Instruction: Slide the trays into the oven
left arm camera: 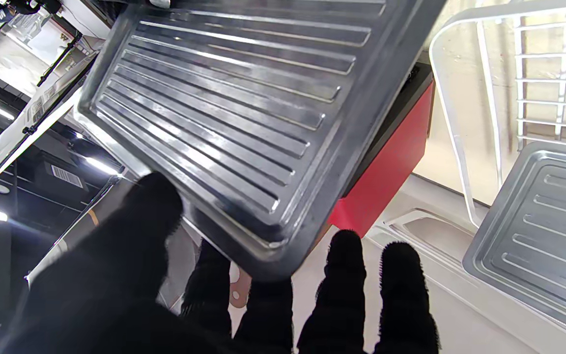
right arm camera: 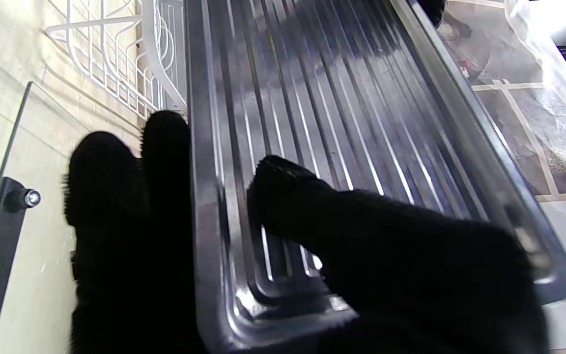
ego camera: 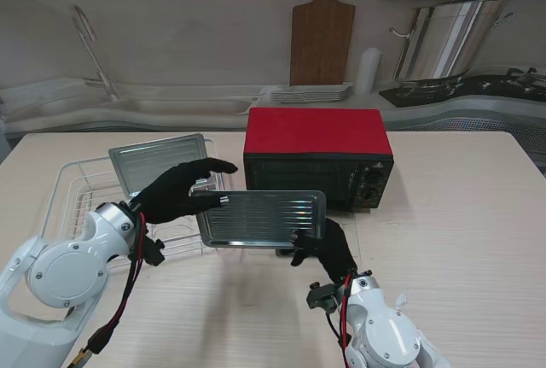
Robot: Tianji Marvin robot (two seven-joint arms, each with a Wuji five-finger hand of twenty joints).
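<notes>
A ribbed metal tray (ego camera: 264,217) hangs level just in front of the red oven (ego camera: 316,133), held at its right end. My left hand (ego camera: 179,190) is open at its left edge, thumb on top of the tray (left arm camera: 224,113) and fingers (left arm camera: 342,275) under its corner. My right hand (ego camera: 324,248) is shut on the near right edge, thumb inside the tray (right arm camera: 312,98) and fingers (right arm camera: 130,196) under it. A second tray (ego camera: 162,161) leans in the white wire rack (ego camera: 77,197) at the left. The oven's glass door (right arm camera: 22,147) lies open under the held tray.
A wooden cutting board (ego camera: 322,31), a stack of plates (ego camera: 311,92), a white cylinder (ego camera: 368,69) and a steel stock pot (ego camera: 444,39) stand along the counter behind the table. The rack's wires (left arm camera: 489,113) lie close to my left hand.
</notes>
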